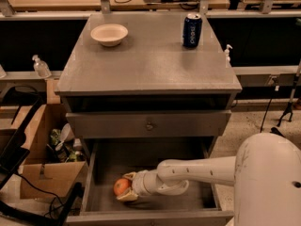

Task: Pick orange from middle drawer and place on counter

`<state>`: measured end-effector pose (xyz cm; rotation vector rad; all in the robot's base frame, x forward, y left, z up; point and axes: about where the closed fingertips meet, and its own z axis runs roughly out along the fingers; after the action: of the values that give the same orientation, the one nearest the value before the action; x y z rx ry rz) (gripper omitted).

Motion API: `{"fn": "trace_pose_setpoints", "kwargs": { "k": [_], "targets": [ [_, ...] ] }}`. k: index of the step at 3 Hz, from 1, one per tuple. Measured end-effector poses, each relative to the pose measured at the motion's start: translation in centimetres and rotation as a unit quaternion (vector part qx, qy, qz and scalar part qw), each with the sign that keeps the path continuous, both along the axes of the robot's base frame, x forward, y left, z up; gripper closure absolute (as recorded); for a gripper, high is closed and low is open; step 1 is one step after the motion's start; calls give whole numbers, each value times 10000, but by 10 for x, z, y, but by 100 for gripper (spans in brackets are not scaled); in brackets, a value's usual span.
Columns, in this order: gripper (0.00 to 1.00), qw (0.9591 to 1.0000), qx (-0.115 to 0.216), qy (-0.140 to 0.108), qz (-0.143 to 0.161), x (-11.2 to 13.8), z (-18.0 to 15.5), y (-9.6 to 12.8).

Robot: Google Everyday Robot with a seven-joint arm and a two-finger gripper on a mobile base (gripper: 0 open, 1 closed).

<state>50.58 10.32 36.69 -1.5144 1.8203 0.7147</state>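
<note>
Dim light; gripper (125, 187) sits in shadowed middle drawer (155, 161).
</note>
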Motion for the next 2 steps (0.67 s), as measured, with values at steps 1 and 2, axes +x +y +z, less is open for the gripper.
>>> {"fn": "trace_pose_setpoints", "kwargs": {
  "k": [1, 2],
  "targets": [
    [71, 10000, 10, 5, 10, -1, 0, 2],
    [99, 10000, 62, -4, 77, -2, 5, 6]
  ]
}}
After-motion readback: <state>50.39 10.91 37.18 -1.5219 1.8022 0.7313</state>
